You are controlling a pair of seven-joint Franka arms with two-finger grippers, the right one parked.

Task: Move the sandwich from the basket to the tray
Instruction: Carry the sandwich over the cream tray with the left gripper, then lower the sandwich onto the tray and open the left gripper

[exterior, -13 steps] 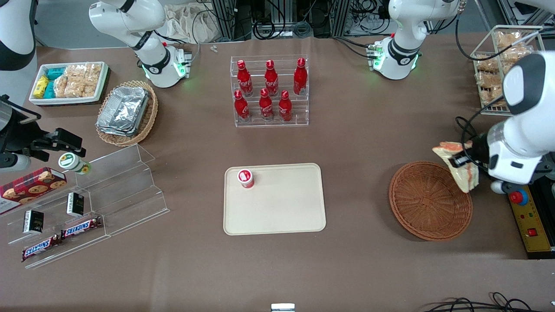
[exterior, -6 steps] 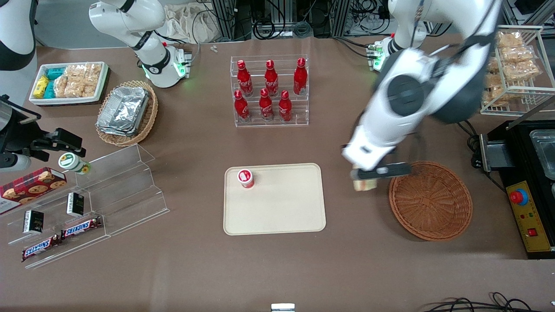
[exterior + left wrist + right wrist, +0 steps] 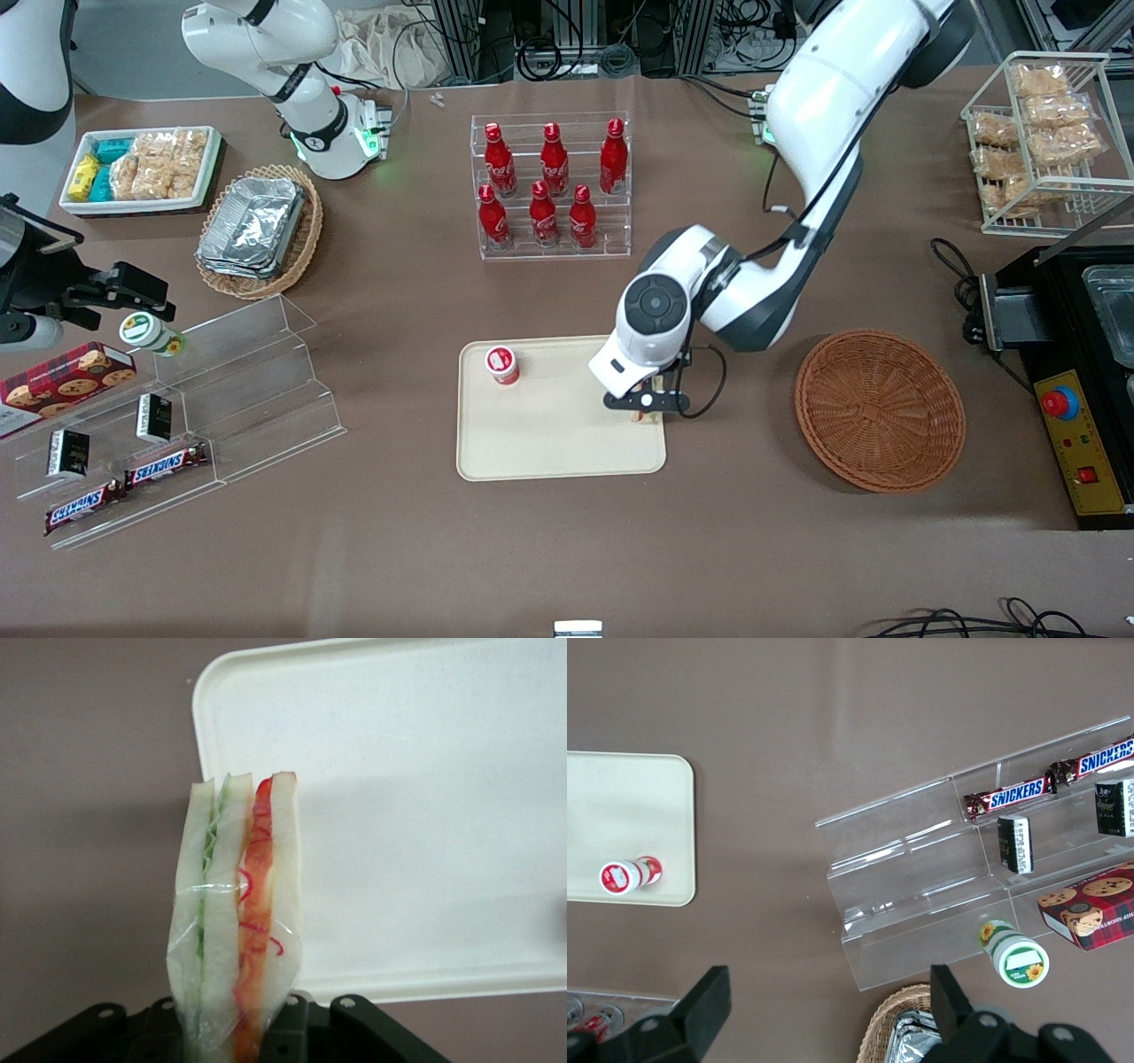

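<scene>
The basket [image 3: 879, 409] sits on the surface with nothing in it. The tray [image 3: 549, 443] holds 1 small red-capped bottle [image 3: 501, 364]. Over the tray's edge nearest the basket, the end effector [image 3: 645, 404] clamps the sandwich [image 3: 237, 904]: white bread, green and red filling, clear wrap.

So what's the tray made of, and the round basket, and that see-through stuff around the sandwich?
The tray looks like smooth cream plastic: even matte surface, moulded rounded corners. The basket looks like woven wicker, reddish-brown with visible strands. The sandwich, held in the claw above the tray's edge, seems wrapped in thin clear film; it shows creases and shine.
</scene>
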